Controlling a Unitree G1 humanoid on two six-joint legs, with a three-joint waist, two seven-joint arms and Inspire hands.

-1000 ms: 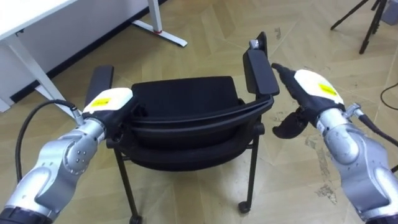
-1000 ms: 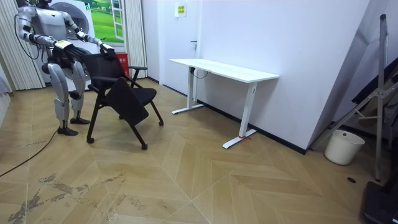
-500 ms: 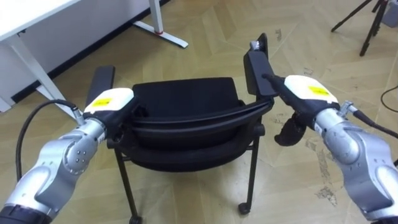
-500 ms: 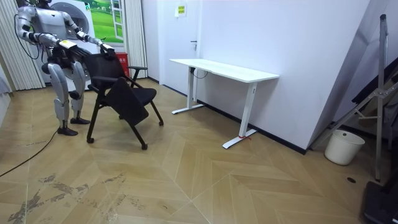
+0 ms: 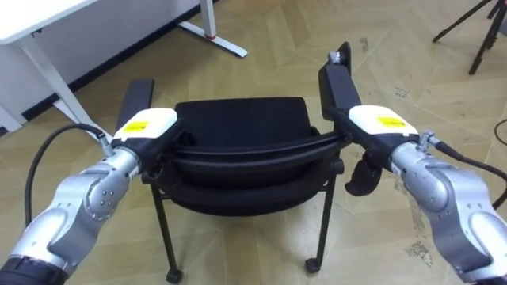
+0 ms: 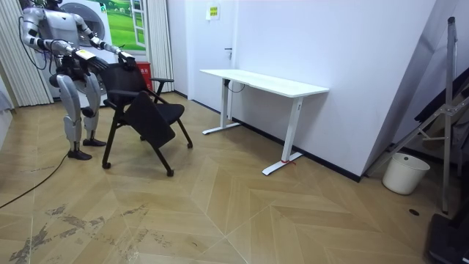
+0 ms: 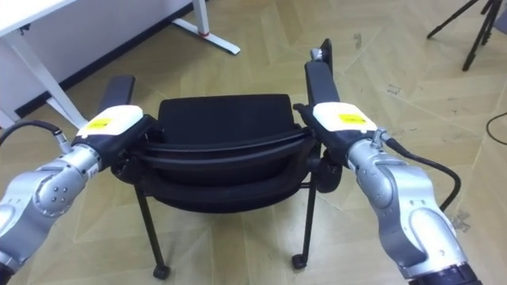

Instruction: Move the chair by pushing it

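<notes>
A black chair [image 5: 242,127] with two armrests stands on casters right in front of me, its backrest [image 5: 253,154] nearest. My left hand [image 5: 146,127] sits on the backrest's left end, its dark fingers curled over the rim. At the right end, by the right armrest [image 5: 337,83], my right hand [image 5: 376,123] lies on the backrest. Its fingers are stretched onto the rim and its thumb hangs below. In the room view I stand behind the chair [image 6: 143,110], at that view's left, with both arms reaching to it.
A white desk [image 5: 24,20] on white legs stands beyond the chair to my left; the room view shows it as a desk [image 6: 264,81] against the wall. Dark tripod legs [image 5: 483,32] stand at the far right. A white bin [image 6: 405,172] stands far off.
My right hand has moved left from beside the chair onto the right end of the backrest. The left hand has stayed in place. The eye view has shifted slightly.
</notes>
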